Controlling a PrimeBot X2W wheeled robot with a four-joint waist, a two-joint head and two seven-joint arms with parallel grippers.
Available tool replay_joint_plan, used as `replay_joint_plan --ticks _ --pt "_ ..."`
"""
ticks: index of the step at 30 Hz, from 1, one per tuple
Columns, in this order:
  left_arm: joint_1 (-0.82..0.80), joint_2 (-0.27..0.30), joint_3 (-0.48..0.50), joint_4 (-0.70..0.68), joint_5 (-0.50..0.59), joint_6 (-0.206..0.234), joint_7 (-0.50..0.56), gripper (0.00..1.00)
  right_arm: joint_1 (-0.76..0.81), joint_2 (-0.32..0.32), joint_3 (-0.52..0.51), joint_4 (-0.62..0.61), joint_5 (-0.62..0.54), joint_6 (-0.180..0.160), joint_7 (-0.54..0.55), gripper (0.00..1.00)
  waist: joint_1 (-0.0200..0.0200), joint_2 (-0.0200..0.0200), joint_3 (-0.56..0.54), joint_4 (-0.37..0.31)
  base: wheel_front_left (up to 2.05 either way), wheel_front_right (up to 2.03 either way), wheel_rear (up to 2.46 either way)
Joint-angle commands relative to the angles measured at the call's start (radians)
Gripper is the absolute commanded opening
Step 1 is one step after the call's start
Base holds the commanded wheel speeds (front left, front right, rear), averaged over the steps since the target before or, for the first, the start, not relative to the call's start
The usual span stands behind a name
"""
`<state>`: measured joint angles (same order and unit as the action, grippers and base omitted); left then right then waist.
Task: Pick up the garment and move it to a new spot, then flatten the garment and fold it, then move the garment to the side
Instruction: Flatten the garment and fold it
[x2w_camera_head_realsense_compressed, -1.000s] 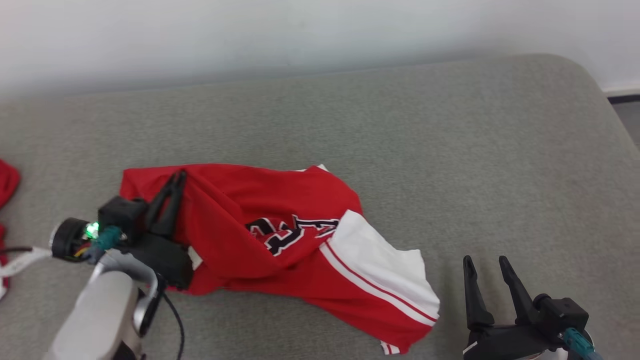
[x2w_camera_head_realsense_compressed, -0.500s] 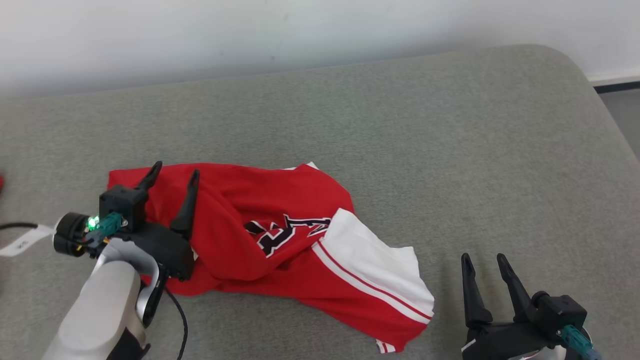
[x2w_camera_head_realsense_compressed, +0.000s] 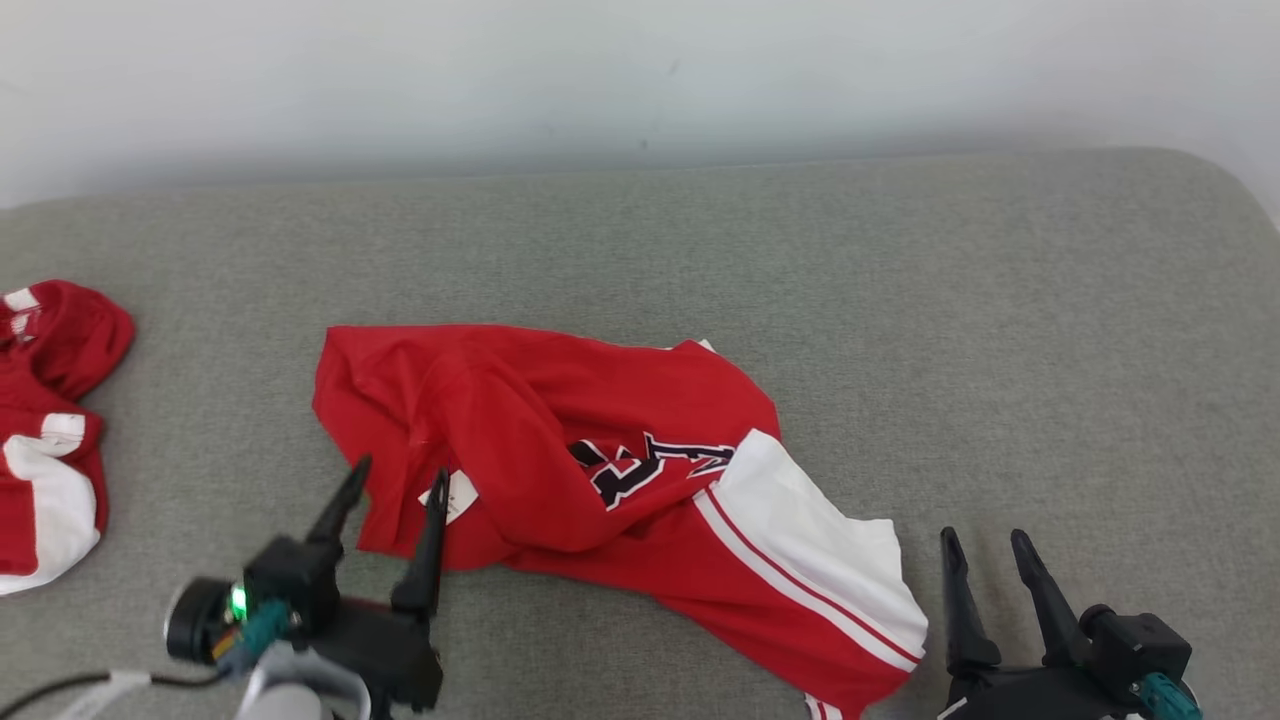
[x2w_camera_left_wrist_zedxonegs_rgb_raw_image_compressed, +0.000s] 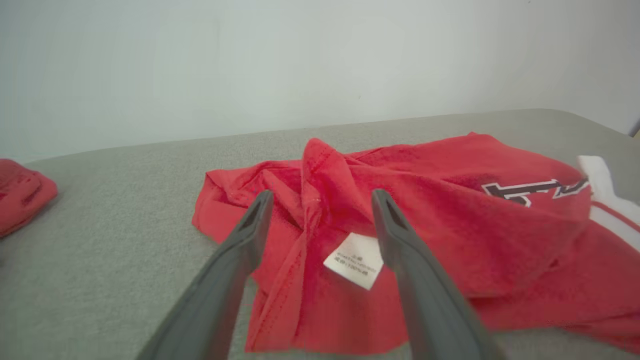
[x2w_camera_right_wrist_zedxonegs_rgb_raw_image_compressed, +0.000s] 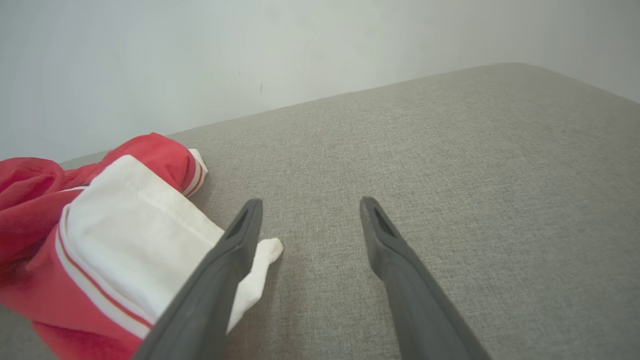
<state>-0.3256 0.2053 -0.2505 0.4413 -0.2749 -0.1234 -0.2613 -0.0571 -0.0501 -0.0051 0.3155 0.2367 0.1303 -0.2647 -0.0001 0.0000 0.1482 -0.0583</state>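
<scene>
Here, red garment (x2w_camera_head_realsense_compressed: 520, 420), grey surface (x2w_camera_head_realsense_compressed: 900, 300), pale wall (x2w_camera_head_realsense_compressed: 600, 80)

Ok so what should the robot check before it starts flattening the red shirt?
1. Is the left end effector open and empty? ok.
2. Is the right end effector open and empty? ok.
3. Is the red jersey lying flat? not ok, it is bunched and creased.
4. Is there room on the grey cushion to spread it? ok, there is bare space on the robot's right.
5. Is the second red garment apart from the jersey? ok.
6. Where are the sleeves and hem? cannot tell, the cloth is folded over itself, though a white label shows.
</scene>
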Motion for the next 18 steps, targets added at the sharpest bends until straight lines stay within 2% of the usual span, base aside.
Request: replay_joint_plan --ticks 1,8,18 --pt "0.036 -0.008 0.011 -0.013 0.017 0.000 -0.003 1.00 0.013 0.000 -0.002 -0.002 0.000 0.001 -0.002 1.00 0.0001 0.0000 -0.004 0.012 0.00 0.00 0.00" --pt "0.103 -0.031 0.050 -0.044 0.041 -0.004 -0.003 1.00 0.018 0.000 0.000 -0.005 -0.008 0.001 -0.002 1.00 0.0001 0.0000 -0.001 0.028 0.00 0.00 0.00" --pt "0.018 -0.019 0.046 0.001 0.057 -0.006 -0.003 1.00 -0.023 0.000 0.048 0.031 0.008 0.001 -0.002 1.00 0.0001 0.0000 0.015 0.016 0.00 0.00 0.00"
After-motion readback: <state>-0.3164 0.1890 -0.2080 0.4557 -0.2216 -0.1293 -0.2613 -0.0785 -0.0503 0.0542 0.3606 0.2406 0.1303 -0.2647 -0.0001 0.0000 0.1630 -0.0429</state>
